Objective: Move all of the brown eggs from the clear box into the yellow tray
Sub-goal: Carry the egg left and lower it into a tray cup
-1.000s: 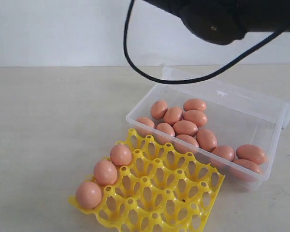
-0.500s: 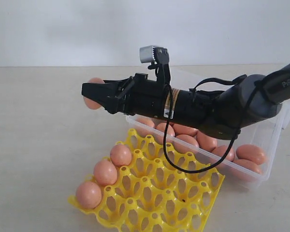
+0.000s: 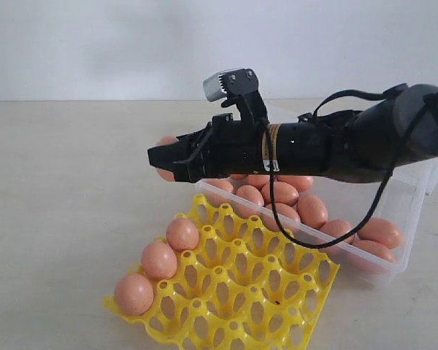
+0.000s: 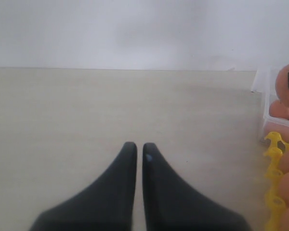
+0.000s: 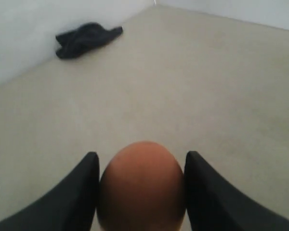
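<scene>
My right gripper [image 3: 164,162] reaches across from the right and is shut on a brown egg [image 5: 141,185], which shows between the black fingers [image 5: 84,187]. In the exterior view that held egg [image 3: 165,141] peeks out behind the jaws, in the air above the yellow tray's far corner. The yellow tray [image 3: 277,306] holds three brown eggs [image 3: 159,259] along its left edge. The clear box [image 3: 365,164] behind it holds several more eggs [image 3: 312,210], partly hidden by the arm. My left gripper [image 4: 135,147] is shut and empty over bare table, left of the tray.
A dark crumpled cloth [image 5: 86,38] lies on the table by the wall in the right wrist view. The clear box's lid [image 3: 434,164] hangs open at the far right. A black cable [image 3: 328,240] droops from the right arm over the box.
The right arm came into view holding an egg, then drew back to the right and lowered toward the tray's far corner. Tray eggs have not moved.
</scene>
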Available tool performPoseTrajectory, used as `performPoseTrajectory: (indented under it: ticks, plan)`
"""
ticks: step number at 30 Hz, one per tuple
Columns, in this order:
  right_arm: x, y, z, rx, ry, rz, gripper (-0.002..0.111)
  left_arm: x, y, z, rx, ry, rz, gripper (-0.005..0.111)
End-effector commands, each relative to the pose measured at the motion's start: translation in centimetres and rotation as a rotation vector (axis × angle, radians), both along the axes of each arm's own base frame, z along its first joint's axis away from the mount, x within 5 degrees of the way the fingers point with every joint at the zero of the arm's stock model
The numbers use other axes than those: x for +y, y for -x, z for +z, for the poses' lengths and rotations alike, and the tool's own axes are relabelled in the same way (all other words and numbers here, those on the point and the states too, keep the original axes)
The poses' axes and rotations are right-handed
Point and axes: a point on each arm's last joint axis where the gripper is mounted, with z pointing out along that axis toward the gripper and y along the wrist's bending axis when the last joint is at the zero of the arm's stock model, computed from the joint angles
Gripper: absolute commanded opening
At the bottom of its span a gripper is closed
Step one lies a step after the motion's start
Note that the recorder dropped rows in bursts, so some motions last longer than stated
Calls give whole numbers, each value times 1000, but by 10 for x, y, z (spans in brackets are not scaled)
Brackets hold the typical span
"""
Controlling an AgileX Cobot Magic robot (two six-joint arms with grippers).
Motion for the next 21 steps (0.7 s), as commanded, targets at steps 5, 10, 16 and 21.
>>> performPoseTrajectory:
  ticks: [5, 10, 16, 21]
  plan:
    - [-10, 2, -13, 14, 250, 12, 0, 0, 0, 0, -8, -6, -5, 4]
    - [-10, 2, -25, 41, 260, 16, 0, 0, 0, 0, -8, -6, -5, 4]
    - [-13, 0, -28, 43, 298, -11, 0, 0, 0, -1, -5, -6, -5, 4]
    - [-13, -1, -29, 45, 309, -19, 0, 0, 0, -1, -5, -6, -5, 4]
